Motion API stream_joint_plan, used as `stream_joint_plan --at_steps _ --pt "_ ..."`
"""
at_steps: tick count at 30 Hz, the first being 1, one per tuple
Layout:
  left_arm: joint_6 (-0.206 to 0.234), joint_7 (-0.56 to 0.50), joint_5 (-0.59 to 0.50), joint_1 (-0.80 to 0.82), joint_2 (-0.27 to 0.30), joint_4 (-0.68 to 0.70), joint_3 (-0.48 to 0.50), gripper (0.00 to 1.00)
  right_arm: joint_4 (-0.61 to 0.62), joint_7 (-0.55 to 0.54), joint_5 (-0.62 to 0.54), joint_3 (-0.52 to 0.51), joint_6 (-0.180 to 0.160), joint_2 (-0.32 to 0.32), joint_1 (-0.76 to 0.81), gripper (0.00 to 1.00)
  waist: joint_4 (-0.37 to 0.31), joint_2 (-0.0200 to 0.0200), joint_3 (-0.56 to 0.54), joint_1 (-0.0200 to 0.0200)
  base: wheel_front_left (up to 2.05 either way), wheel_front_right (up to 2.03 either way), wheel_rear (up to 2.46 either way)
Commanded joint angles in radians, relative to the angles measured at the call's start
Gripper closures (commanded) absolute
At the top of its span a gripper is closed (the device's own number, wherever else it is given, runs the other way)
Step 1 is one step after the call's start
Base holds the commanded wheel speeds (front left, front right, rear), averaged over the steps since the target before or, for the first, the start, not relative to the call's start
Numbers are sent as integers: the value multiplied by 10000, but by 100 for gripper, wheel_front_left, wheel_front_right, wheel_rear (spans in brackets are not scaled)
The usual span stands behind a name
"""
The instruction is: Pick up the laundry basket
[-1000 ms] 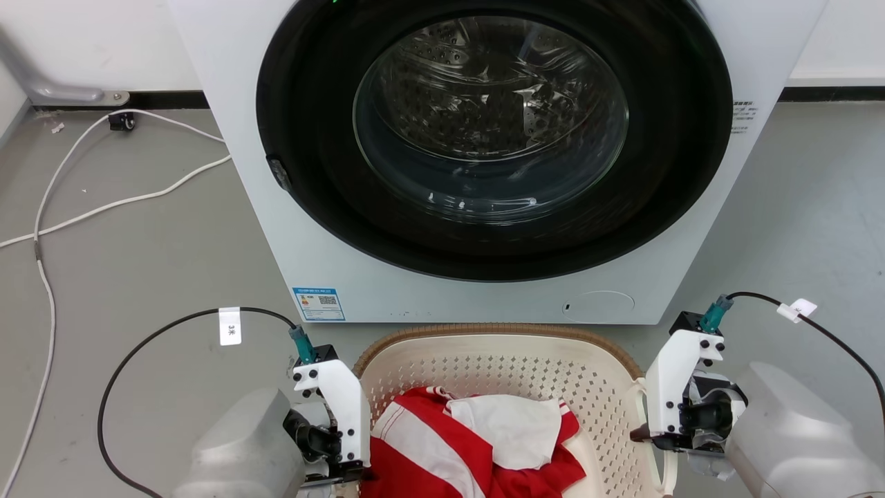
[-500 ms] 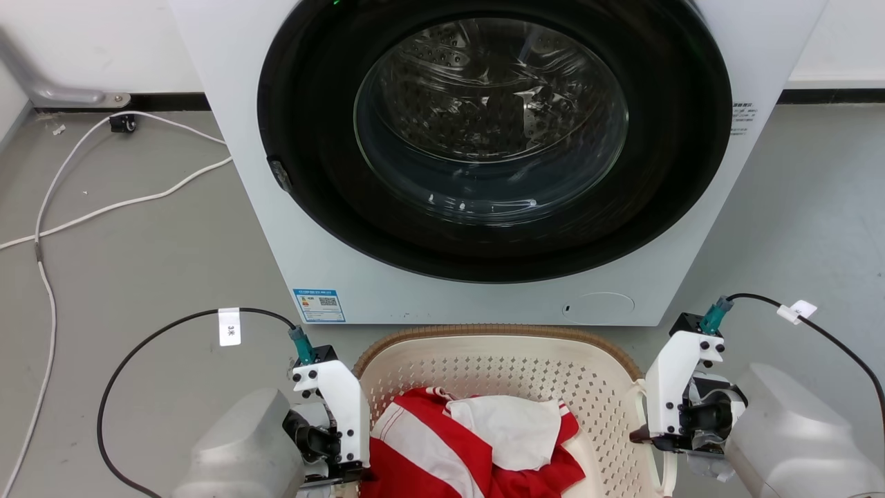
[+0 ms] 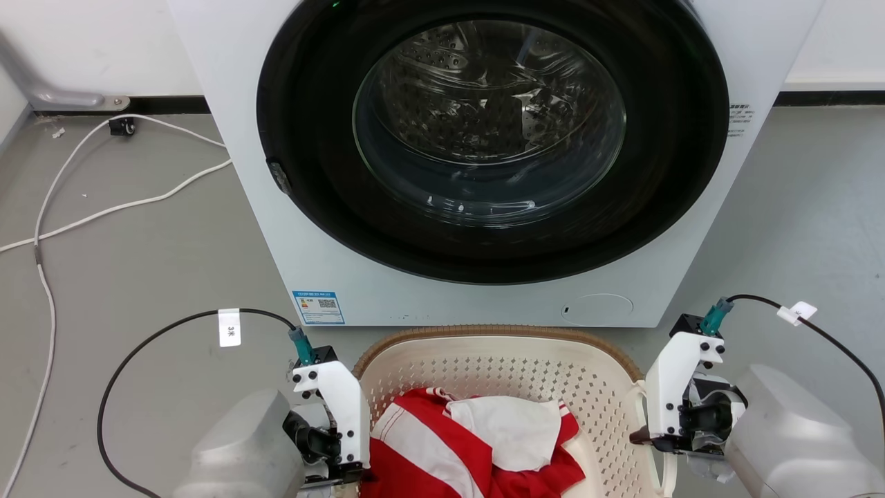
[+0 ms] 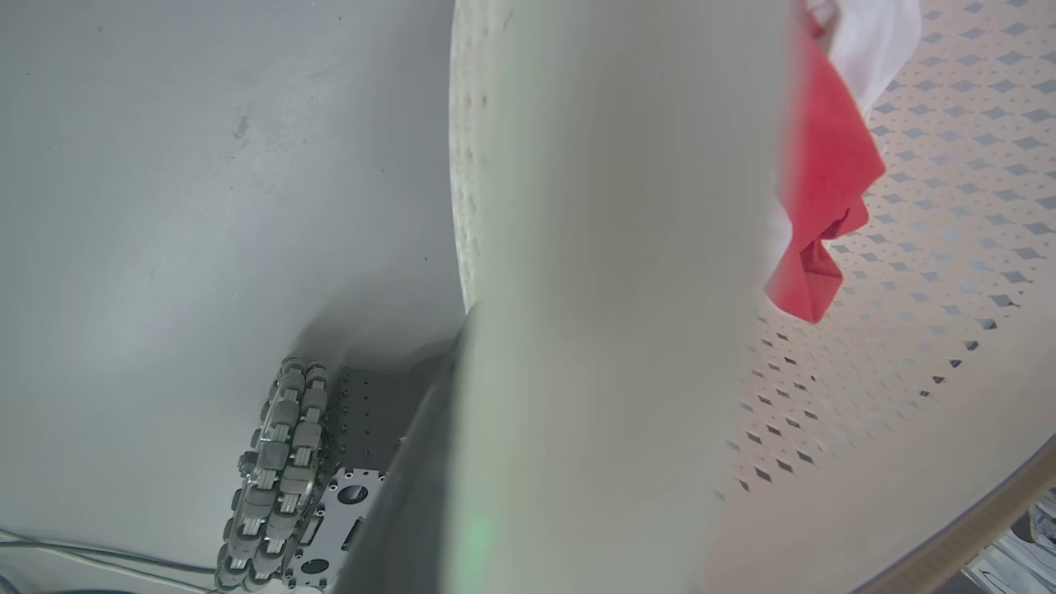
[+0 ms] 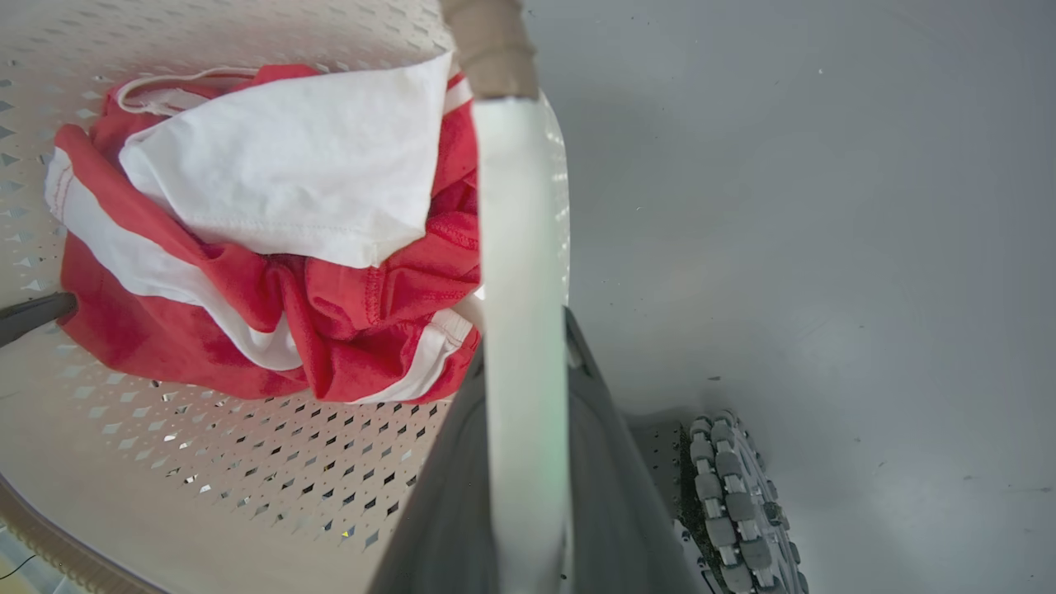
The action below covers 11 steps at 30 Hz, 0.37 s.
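The cream laundry basket (image 3: 498,370) with its brown woven-look rim sits at the bottom middle of the head view, holding red-and-white clothes (image 3: 470,443). My left gripper (image 3: 343,470) is at its left side and my right gripper (image 3: 657,439) at its right side. In the right wrist view the white loop handle (image 5: 520,247) runs up between the dark fingers (image 5: 610,462), which are shut on it. In the left wrist view a blurred cream handle (image 4: 610,247) lies against a dark finger (image 4: 412,462); that gripper looks shut on it too.
A white front-loading washer (image 3: 442,304) with its round door closed stands just beyond the basket. White cables (image 3: 104,207) trail over the grey floor at the left. My base's roller wheels (image 4: 280,470) (image 5: 742,495) are on the floor outside the basket's sides.
The washer and floor have slipped slightly down the head view, while the basket and both grippers keep their place in it. Both holds look the same.
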<state>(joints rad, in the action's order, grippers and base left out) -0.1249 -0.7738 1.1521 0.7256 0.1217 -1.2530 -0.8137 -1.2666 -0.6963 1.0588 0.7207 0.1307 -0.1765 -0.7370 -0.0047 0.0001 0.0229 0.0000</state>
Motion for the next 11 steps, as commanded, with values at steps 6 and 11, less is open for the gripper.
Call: stream_joint_plan --at_steps 6,11 --pt "-101 36 167 -10 1 48 29 100 -44 11 92 18 1 26 132 100 13 -1 -4 0 0 0 0" --pt "-102 49 200 -18 0 34 11 100 -41 46 124 30 1 -4 116 100 33 -1 4 0 0 0 0"
